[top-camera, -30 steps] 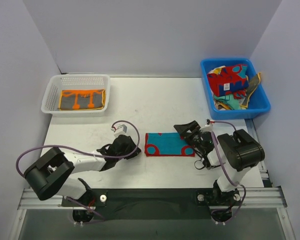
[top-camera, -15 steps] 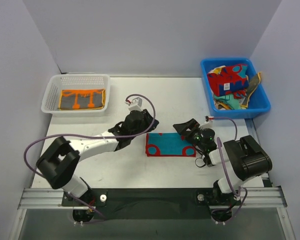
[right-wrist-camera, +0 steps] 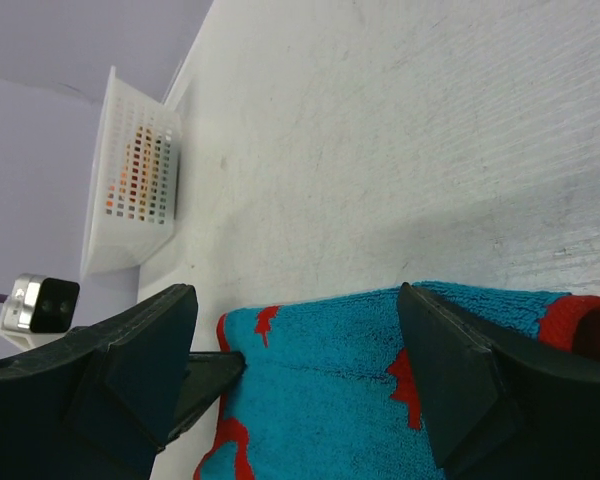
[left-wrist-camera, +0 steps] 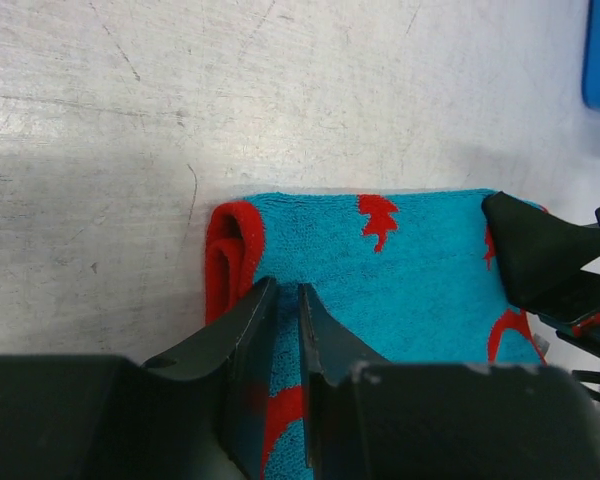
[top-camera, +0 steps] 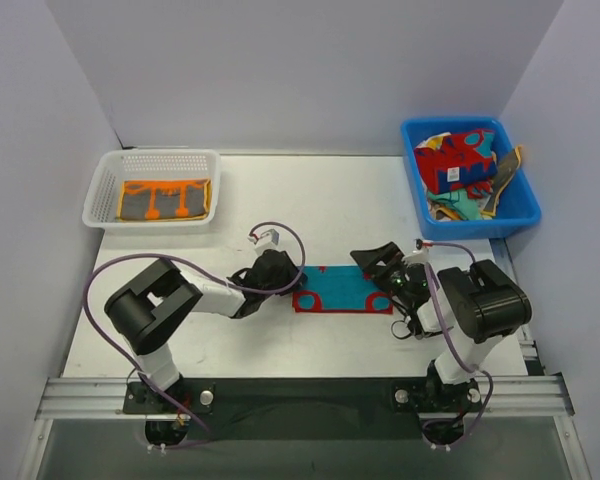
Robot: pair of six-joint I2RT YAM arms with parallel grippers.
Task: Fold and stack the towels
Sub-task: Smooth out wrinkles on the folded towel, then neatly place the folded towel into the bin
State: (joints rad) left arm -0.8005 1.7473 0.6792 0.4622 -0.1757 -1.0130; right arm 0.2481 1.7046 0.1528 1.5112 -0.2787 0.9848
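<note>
Now you seem mid-fold on the teal towel near the tabletop's middle; left gripper nearly closed, hold unclear, right gripper wide and empty, so pinch its ends next.

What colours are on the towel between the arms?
Towel: teal with red shapes and red edge; clearest in left wrist view.
</note>
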